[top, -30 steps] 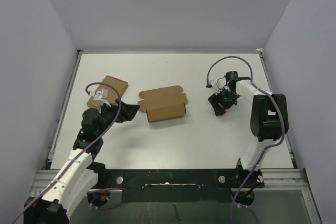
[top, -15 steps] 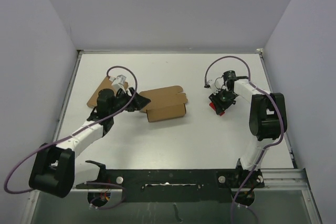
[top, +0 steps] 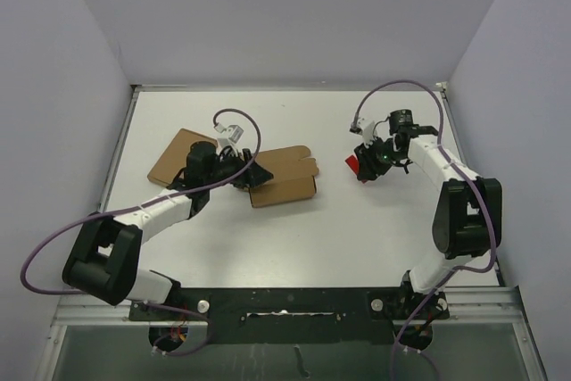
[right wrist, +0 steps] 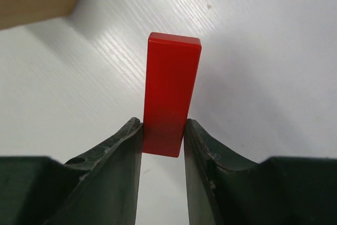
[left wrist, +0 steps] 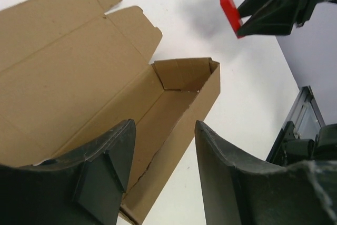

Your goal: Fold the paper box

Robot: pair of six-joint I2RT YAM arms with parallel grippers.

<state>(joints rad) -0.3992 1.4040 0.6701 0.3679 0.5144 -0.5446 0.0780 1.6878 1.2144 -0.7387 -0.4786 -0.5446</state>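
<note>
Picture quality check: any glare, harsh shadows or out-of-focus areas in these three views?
Top view: even soft light, no glare, only faint shadows, paper box sharp. Left wrist view: box interior crisp, left pincer dark and slightly soft, a diffuse shadow beside the red block. Right wrist view: block sharp, its lower end shaded inside the dark, soft-focus right pincer.

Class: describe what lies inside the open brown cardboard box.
Inside the open brown cardboard box only bare cardboard shows; the black fingers of the left gripper cover its near end.
</note>
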